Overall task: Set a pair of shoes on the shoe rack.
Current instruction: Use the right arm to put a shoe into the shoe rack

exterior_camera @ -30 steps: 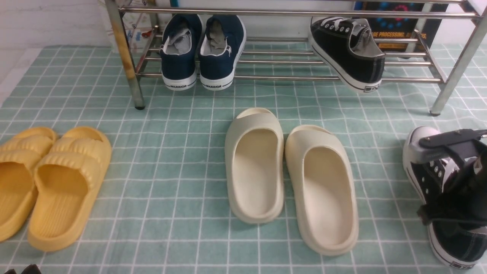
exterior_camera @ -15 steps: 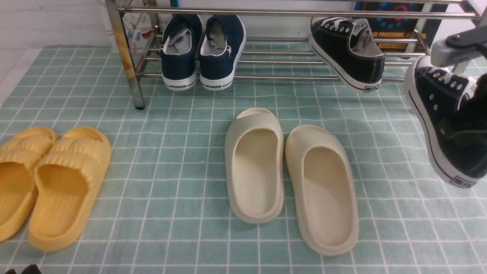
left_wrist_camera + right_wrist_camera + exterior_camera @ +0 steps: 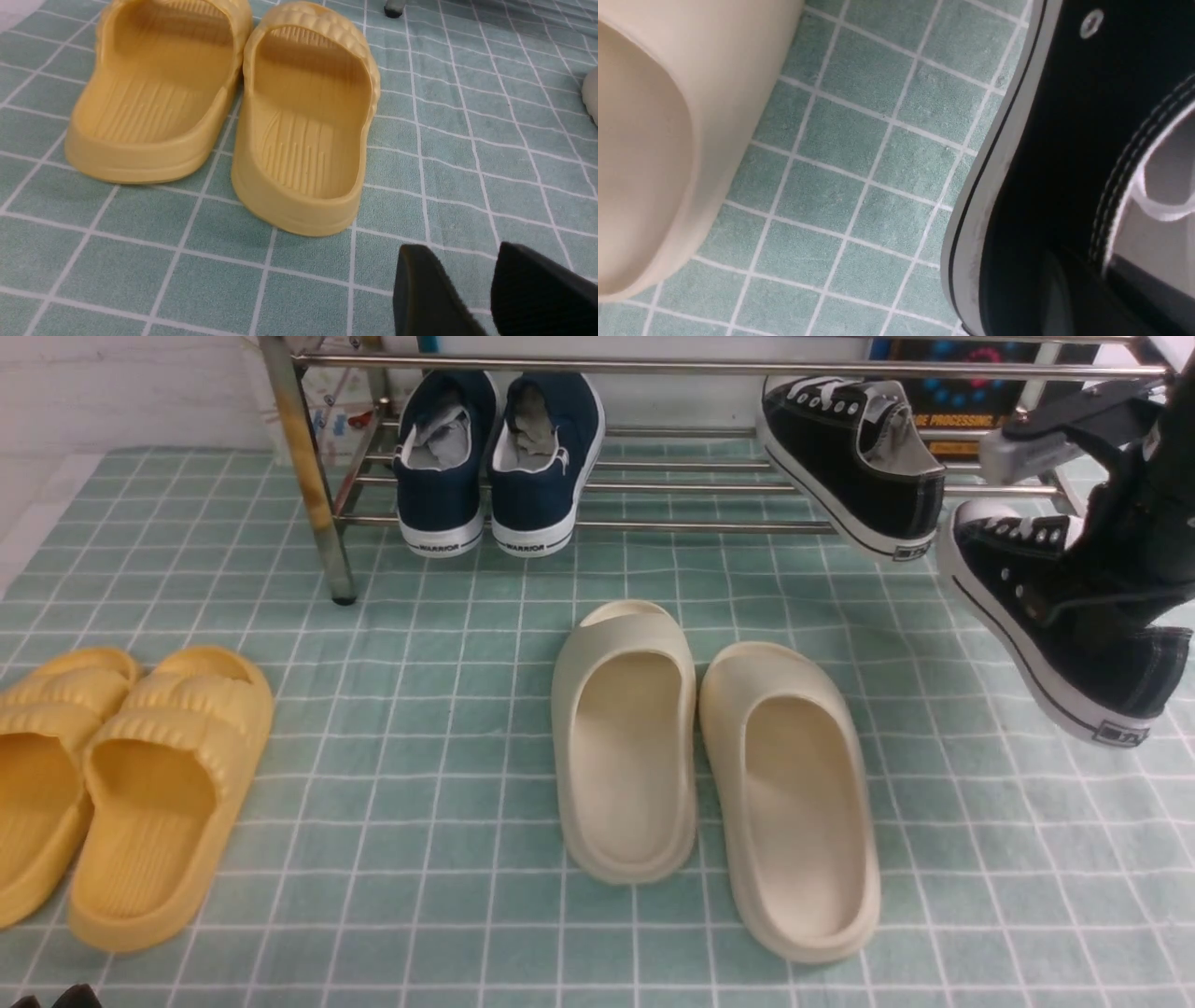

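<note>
Sneaker (image 3: 1046, 616) clamped in R claw (image 3: 1111, 597) (tilted, beside rack (image 3: 709, 366)); L claw (image 3: 472, 298) apart.

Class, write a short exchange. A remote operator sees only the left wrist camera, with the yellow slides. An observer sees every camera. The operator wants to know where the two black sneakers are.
Operator: Is the right gripper holding anything?
Observer: Yes, it is shut on a black sneaker, which is tilted toe-up in front of the right end of the shoe rack.
Operator: And its partner?
Observer: The second black sneaker is on the rack's lower shelf, with its heel hanging past the front bar.
</note>
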Controlling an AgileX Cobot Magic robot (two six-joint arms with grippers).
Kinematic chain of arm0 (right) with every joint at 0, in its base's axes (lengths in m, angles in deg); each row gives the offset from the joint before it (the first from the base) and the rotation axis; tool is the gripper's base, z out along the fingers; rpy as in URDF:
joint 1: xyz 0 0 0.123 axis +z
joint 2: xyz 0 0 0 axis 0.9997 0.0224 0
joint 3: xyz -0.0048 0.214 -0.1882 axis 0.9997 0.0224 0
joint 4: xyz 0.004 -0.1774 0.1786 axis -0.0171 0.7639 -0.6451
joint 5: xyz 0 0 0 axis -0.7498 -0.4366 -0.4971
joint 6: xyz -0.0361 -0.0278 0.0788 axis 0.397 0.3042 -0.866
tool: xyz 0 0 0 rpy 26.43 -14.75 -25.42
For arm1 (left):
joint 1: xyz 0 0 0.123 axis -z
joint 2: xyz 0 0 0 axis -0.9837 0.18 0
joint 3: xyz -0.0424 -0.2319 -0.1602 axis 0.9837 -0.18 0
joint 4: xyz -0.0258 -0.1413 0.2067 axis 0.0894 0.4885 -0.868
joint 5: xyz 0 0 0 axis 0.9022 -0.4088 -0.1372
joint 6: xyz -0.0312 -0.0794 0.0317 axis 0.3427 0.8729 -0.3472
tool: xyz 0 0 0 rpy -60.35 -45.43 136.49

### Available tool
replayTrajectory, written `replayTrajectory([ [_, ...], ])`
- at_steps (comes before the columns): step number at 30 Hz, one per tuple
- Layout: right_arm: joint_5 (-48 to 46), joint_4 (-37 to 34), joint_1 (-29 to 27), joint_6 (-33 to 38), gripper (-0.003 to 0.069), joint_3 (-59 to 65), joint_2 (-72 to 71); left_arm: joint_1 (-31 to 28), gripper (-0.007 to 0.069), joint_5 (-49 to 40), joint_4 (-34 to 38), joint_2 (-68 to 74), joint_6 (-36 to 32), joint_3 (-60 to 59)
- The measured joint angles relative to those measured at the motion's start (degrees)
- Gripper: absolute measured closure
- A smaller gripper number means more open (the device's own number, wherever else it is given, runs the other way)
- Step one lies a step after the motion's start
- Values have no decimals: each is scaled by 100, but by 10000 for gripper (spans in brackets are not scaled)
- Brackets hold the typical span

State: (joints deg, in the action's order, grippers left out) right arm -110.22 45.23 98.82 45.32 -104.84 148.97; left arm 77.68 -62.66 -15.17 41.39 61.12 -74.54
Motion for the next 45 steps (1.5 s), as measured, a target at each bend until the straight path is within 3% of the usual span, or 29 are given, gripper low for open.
replayTrajectory([
  [8,-104,-615,74,234,642,-1221,735,0,387,0,0,0,0,0],
  [12,-99,-578,78,234,642,-1615,890,0,387,0,0,0,0,0],
  [18,-82,-412,-21,104,642,-1686,645,0,387,0,0,0,0,0],
  [26,-82,-717,-38,152,642,-1697,168,0,387,-1,0,0,0,0],
  [39,-42,1036,-38,272,642,-1712,863,0,387,-1,0,0,0,0],
  [45,73,1340,-38,278,642,-1712,1071,0,387,-1,0,0,0,0],
])
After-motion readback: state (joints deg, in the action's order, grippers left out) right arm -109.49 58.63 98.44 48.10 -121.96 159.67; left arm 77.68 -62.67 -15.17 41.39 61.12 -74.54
